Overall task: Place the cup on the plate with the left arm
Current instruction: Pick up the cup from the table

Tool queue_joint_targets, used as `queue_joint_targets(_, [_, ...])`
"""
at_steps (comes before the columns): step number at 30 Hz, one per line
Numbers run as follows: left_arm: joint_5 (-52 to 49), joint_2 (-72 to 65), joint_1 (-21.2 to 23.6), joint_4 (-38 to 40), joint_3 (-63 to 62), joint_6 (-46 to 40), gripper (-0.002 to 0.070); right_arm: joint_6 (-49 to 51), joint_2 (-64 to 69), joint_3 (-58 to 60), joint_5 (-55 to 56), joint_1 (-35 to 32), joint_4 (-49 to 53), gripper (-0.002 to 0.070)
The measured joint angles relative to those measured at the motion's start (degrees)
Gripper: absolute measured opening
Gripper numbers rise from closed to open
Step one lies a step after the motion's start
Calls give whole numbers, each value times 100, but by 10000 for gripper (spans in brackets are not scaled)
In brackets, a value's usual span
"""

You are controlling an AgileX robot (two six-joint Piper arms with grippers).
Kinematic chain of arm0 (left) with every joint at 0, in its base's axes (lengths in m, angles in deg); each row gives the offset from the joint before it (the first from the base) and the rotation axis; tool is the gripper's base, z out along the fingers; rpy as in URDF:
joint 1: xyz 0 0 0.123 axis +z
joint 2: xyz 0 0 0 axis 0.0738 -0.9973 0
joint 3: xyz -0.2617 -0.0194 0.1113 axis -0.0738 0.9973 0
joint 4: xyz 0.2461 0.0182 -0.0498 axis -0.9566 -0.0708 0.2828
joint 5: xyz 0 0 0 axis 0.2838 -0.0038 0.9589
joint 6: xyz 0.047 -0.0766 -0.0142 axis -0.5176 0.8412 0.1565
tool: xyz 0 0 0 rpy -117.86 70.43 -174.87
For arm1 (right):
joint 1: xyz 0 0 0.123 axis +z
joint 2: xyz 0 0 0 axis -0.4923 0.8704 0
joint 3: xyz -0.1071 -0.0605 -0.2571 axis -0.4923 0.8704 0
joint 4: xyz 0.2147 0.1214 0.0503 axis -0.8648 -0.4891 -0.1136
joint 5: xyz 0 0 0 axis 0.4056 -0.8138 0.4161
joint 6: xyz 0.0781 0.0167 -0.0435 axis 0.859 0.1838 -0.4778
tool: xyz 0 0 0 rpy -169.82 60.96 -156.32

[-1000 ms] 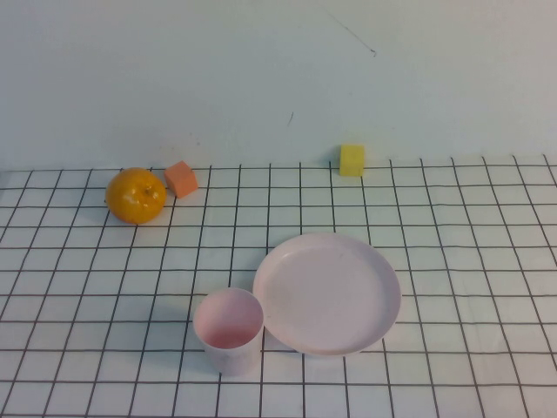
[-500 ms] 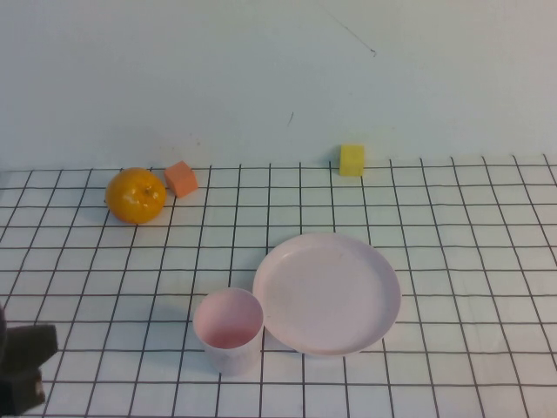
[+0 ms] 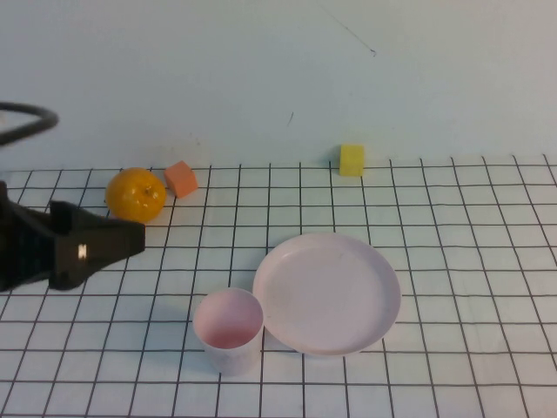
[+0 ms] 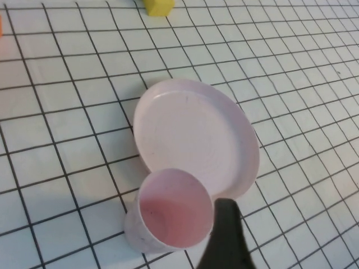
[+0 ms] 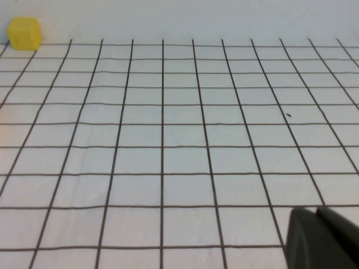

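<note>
The pale pink cup (image 3: 228, 329) stands upright and empty on the grid cloth, touching the near left rim of the pale pink plate (image 3: 327, 293). My left gripper (image 3: 137, 239) reaches in from the left edge and points right, above the cloth, left of and behind the cup. Its dark fingers are spread apart and empty. In the left wrist view one fingertip (image 4: 225, 208) shows just beside the cup (image 4: 168, 210), with the plate (image 4: 193, 131) beyond. My right gripper (image 5: 321, 217) is shut and empty over bare cloth.
An orange (image 3: 136, 194) and a small orange cube (image 3: 181, 178) sit at the back left, close behind the left gripper. A yellow cube (image 3: 352, 160) sits at the back by the wall and also shows in the right wrist view (image 5: 23, 33).
The left arm has come into view from the lower left corner and moved right and back toward the orange. The cup, plate and other objects have not moved.
</note>
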Motion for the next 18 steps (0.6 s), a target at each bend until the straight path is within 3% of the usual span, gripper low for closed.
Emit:
queue_joint_targets(4, [50, -765, 0, 0, -381, -38, 420, 0, 0, 0, 0, 0, 0, -2])
queue_joint_targets(10, [174, -1495, -104, -72, -661, 29, 404, 0, 0, 0, 0, 0, 0, -2])
queue_joint_targets(14, [687, -1771, -627, -694, -670, 607, 400, 0, 0, 0, 0, 0, 0, -2])
queue_joint_targets(18, [1049, -2165, -1377, -1896, -670, 1436, 398, 0, 0, 0, 0, 0, 0, -2])
